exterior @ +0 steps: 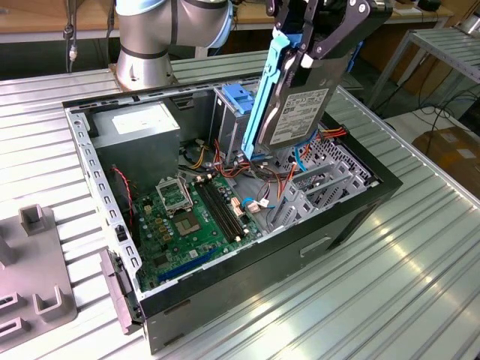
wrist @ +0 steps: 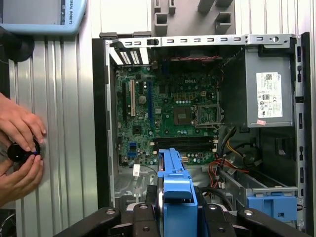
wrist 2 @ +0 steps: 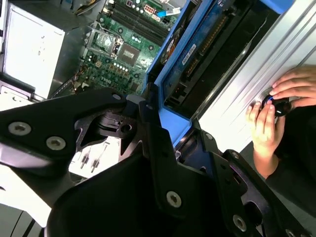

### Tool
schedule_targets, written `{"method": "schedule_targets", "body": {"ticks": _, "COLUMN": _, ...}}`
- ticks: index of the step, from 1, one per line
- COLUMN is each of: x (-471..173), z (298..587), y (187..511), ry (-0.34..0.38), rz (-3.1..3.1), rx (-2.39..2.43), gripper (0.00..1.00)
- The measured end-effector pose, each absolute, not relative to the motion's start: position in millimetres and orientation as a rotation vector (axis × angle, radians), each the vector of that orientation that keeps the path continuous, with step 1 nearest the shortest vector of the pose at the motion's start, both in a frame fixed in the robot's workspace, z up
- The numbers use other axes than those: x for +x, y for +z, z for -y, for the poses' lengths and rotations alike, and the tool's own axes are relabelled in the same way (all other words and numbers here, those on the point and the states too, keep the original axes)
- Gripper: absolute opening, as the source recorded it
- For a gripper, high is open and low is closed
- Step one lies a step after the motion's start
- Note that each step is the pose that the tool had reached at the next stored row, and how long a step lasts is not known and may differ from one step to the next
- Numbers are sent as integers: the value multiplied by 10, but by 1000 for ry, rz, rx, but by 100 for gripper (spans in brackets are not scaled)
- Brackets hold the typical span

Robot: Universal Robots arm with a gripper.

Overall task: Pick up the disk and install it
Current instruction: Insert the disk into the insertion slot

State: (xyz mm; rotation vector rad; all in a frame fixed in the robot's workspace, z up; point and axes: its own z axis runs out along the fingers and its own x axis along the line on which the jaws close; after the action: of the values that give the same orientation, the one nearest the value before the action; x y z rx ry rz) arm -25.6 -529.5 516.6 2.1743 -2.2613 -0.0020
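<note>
The disk [exterior: 301,112] hangs tilted on edge above the far-right part of the open computer case [exterior: 85,154], label facing the exterior view's right, its bright blue carrier rail [exterior: 267,94] on the exterior view's left side. My gripper [exterior: 306,54] is shut on the disk's upper end. In both wrist views the blue-framed disk [wrist 2: 195,54] [wrist: 176,183] sticks out from between the black fingers [wrist 2: 153,143] [wrist: 140,213], over the case interior. The metal drive cage with its blue latch [exterior: 235,99] [wrist: 269,205] stands just beside the disk's lower end.
Inside the case are a green motherboard [exterior: 191,217], a grey power supply [exterior: 139,127] and red and blue cables [exterior: 300,154]. A person's hands [wrist: 19,148] work a small black knob on the ribbed table beside the case. A grey fixture plate [exterior: 30,270] lies at the exterior view's left.
</note>
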Motion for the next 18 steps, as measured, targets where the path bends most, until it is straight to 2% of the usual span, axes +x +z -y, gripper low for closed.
{"method": "schedule_targets", "body": {"ticks": 4, "x": -71, "z": 5309, "y": 5157, "ry": -2, "rz": 2263, "rx": 2172, "gripper": 37}}
{"method": "schedule_targets", "body": {"ticks": 7, "x": 103, "z": 5451, "y": 5140, "ry": -6, "rz": 2262, "rx": 2169, "gripper": 37}}
{"method": "schedule_targets", "body": {"ticks": 18, "x": 363, "z": 5485, "y": 5112, "ry": -7, "rz": 2262, "rx": 2168, "gripper": 37}}
